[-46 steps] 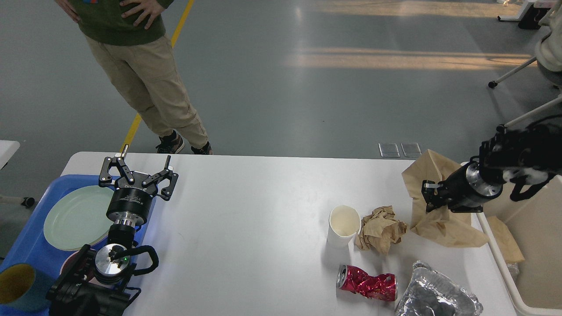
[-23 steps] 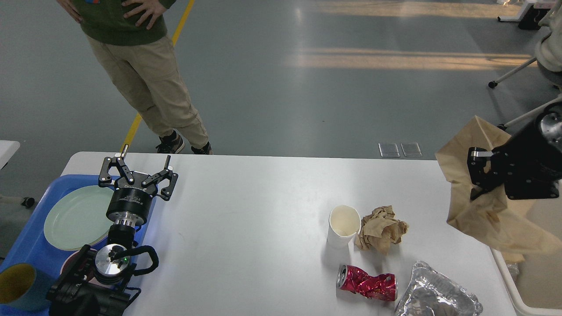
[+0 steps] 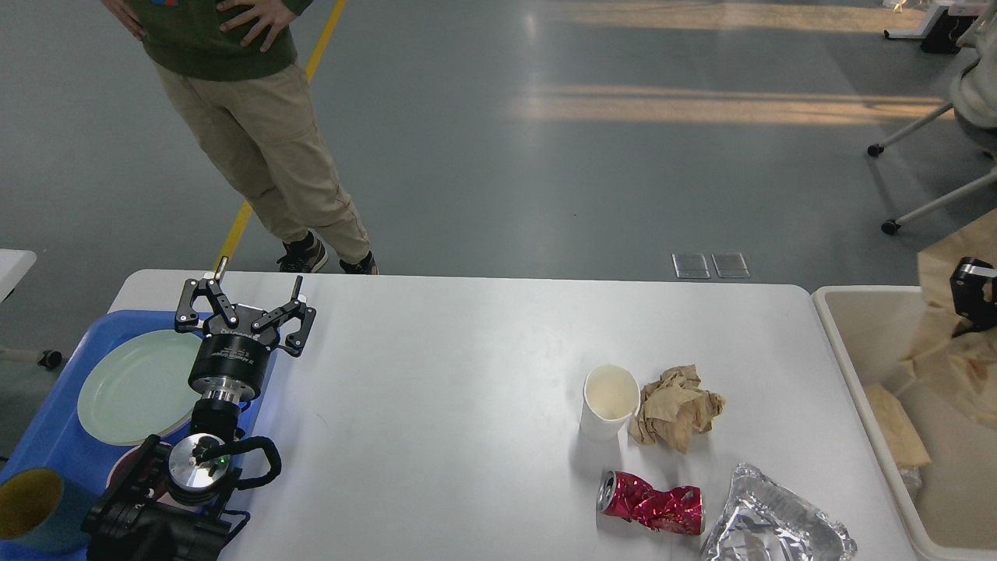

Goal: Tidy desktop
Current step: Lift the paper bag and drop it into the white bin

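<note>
Paper bag (image 3: 946, 351) is hanging over the beige bin (image 3: 845, 374), gripped by the right pincer (image 3: 970, 300) at the frame edge; releasing it low would be best. Left pincer (image 3: 245, 312) is standing open above the desk (image 3: 467, 405).

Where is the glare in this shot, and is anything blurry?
Head view: warm sunlight streaks glare across the grey floor at upper right; the crumpled foil throws small highlights; the desktop is evenly lit with soft shadows; the moving paper bag and right pincer look blurred.
</note>
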